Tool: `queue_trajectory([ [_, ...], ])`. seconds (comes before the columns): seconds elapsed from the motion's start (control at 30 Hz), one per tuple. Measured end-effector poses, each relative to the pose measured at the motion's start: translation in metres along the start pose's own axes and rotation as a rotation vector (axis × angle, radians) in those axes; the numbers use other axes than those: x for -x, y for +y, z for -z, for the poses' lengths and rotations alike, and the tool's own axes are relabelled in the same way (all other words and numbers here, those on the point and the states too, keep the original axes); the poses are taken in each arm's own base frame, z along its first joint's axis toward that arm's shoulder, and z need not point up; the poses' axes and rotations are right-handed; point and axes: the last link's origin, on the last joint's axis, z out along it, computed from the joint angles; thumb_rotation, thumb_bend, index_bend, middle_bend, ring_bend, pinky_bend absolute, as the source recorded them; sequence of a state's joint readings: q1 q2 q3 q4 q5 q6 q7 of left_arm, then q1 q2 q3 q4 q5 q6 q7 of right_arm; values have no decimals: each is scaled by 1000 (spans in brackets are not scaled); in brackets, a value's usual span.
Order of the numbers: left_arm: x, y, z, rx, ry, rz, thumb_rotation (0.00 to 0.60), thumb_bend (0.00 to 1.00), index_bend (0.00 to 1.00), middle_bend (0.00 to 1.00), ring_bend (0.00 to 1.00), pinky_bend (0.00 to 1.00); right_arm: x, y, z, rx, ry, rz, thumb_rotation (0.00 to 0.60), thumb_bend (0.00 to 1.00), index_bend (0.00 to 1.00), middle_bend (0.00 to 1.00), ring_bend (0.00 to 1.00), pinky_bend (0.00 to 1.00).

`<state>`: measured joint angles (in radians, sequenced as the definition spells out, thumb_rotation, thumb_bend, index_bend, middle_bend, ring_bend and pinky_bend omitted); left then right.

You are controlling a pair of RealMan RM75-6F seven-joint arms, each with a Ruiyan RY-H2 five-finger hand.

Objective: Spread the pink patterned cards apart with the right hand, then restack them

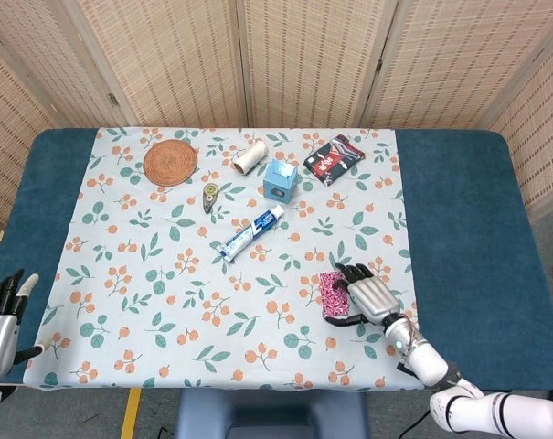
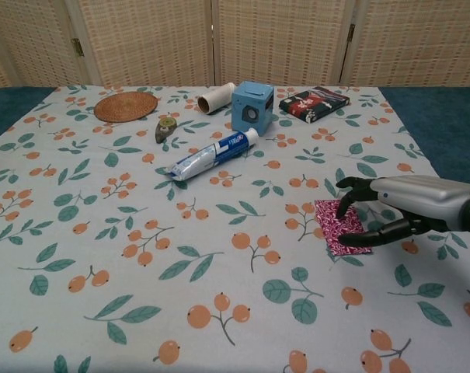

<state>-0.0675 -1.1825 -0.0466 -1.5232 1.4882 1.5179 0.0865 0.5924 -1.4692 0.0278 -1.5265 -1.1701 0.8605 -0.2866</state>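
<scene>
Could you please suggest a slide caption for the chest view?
Right robot hand arches over a pink patterned card stack, fingertips touching it, on a leaf-and-berry tablecloth.

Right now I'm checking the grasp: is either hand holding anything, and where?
Nothing is lifted. The right hand rests fingers on the right edge of the pink cards, which lie flat on the table. The left hand holds nothing.
</scene>
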Motion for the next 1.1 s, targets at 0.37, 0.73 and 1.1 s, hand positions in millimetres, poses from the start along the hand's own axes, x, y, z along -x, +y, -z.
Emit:
queue_trajectory([
  [0.37, -1, 1, 1, 5, 10, 3, 600, 220, 98, 0, 30, 0, 10, -9, 28, -46, -19, 38, 137, 216, 249, 36, 0, 0],
  [0.73, -2, -1, 3, -1, 11, 5, 600, 220, 104, 0, 30, 0, 11, -16, 55, -83, -34, 60, 136, 216, 249, 43, 0, 0],
  [1.1, -2, -1, 6, 0, 13, 7, 600, 220, 105, 0, 30, 0, -1, -6, 39, -39, 24, 45, 136, 215, 249, 43, 0, 0],
])
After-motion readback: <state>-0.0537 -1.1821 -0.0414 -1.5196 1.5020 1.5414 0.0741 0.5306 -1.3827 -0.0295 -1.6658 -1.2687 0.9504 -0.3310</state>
